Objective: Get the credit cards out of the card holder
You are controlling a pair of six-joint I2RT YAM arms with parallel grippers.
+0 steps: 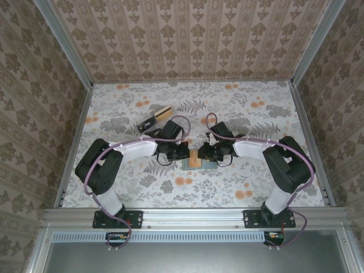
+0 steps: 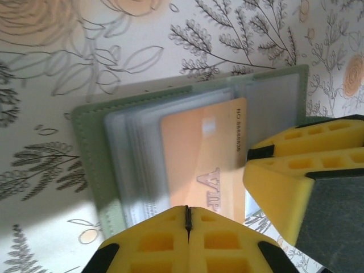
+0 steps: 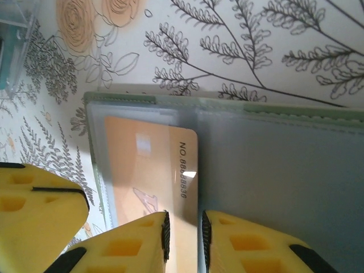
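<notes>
Tan credit card (image 2: 199,153) sits in the open card holder (image 2: 85,153).
Looks thin, stiff, slick: pinch its exposed edge. Left gripper (image 2: 186,216) jaws pressed together; right gripper (image 3: 183,230) jaws narrow.

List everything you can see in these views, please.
card holder: one, grey-green, open at table centre
credit card: one visible, tan-orange, in the holder's clear sleeves
block: one, black and tan, far side of the left arm
clear box: one, teal contents, near the holder
table: one, floral cloth
left claw: yellow, fingers together at the holder's edge
right claw: yellow, slightly apart astride the card's edge
</notes>
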